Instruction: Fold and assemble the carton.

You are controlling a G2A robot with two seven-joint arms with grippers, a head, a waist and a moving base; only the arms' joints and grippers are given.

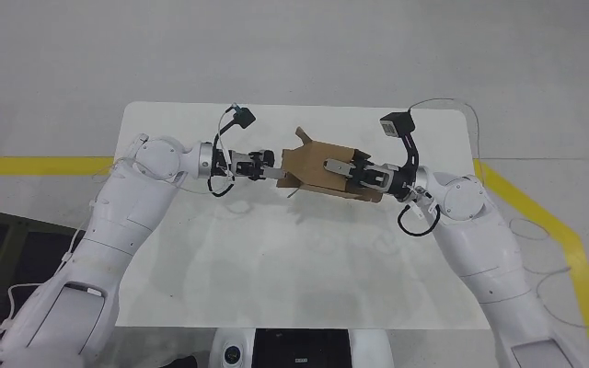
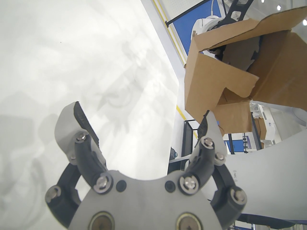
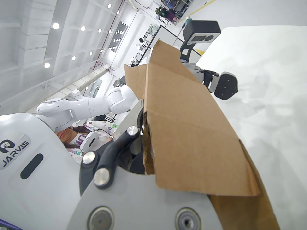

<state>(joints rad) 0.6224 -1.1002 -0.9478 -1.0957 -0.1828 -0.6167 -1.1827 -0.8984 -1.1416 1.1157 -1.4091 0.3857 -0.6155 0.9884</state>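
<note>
Top view: the carton (image 1: 322, 166) sits midway between the side edges of the bench (image 1: 276, 267), nearer its far edge than its near one. The left fingers (image 1: 272, 169) are just beside one end of it. The right fingers (image 1: 336, 166) lie over the opposite half.

Left wrist view: the left fingers (image 2: 66, 125) are spread wide with nothing between them. One tip is just in front of the lowest flap, though I cannot tell whether it touches. The carton (image 2: 271, 80) is opened into a tube and seems to be held clear of the bench. Its end flaps (image 2: 215, 82) are partly turned in and the end is not closed.

Right wrist view: the right fingers (image 3: 134, 118) are closed against one wall of the carton (image 3: 187, 132). One finger is visible on the near side of the wall and the other is hidden behind the cardboard, so I judge this a firm pinch. The left arm's fingers (image 3: 225, 86) are farther off, past the far end.

The step in hand looks like closing this open end, with one arm steadying the tube and the other free to push. The next move calls for the free fingers to press the loose flaps inward in order. The right grip has to stay firm so the tube does not twist or collapse.
</note>
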